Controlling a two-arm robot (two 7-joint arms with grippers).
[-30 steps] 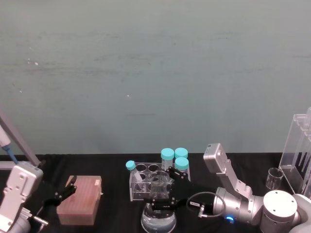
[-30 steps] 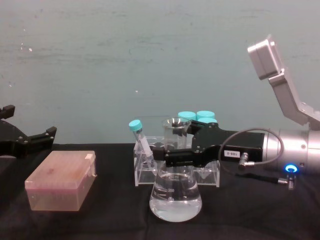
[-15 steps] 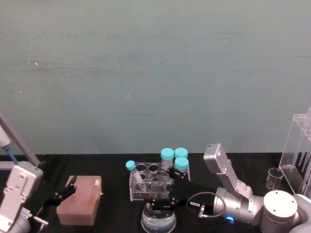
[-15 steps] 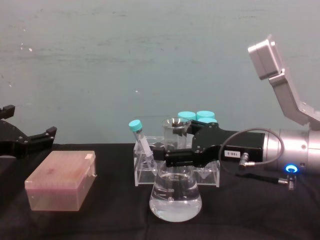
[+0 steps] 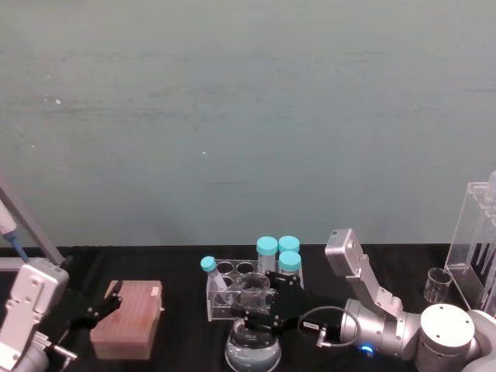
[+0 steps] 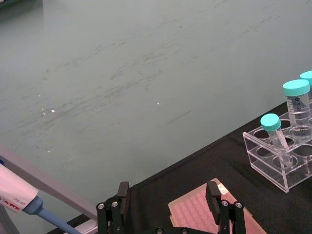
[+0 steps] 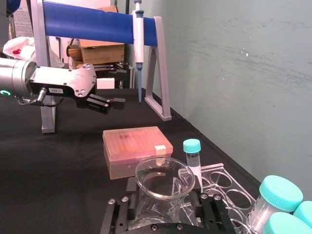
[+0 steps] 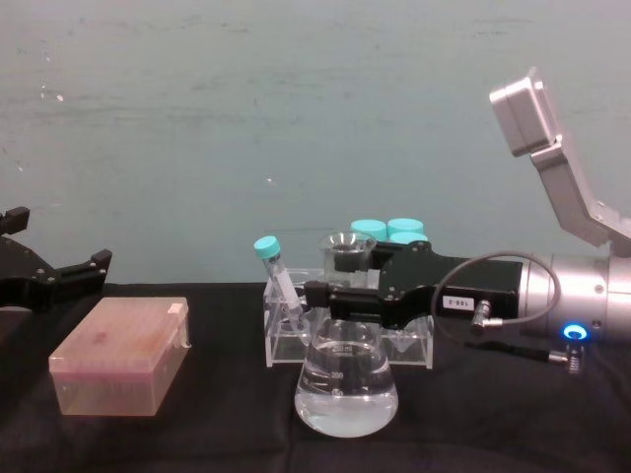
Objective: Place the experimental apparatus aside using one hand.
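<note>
A black tabletop (image 8: 197, 434) is running up to a plain teal wall (image 8: 197, 99), with clear labware standing on it.

The right gripper (image 8: 323, 295) is reaching in level from the right. Its fingers (image 7: 210, 212) are closing narrowly on the neck of the conical flask (image 8: 347, 389), one on each side just under the flared rim. The flask's wide base appears to be sitting on the tabletop, its liquid lying level, so the lift is not looking begun yet.

Back along the arm from the fingers, well apart at the right edge, a small beaker (image 5: 437, 284) and the tall acrylic stand (image 5: 477, 232) are standing together. Judging by that, those two pieces are already looking set aside, and the flask is the piece left to carry over and let go.

Room is tightest on the far side of the fingers. The clear tube rack (image 8: 281, 345) is sitting just behind the flask, and its leaning turquoise-capped tube (image 8: 274, 266) is tilting just beside the fingertips. Three more capped tubes (image 8: 387, 229) are rising just behind the gripper body. A straight pull upward is probably the safest start.

Past the fingertips, to the left, a pink tip box (image 8: 120, 357) is lying well apart. The left gripper (image 8: 59, 278) is hanging parked beyond it with its fingers spread wide. Toward the beaker, bare black tabletop is lying open, so the sideways carry is looking unobstructed. The stand's clear wall is marking where it has to stop.
</note>
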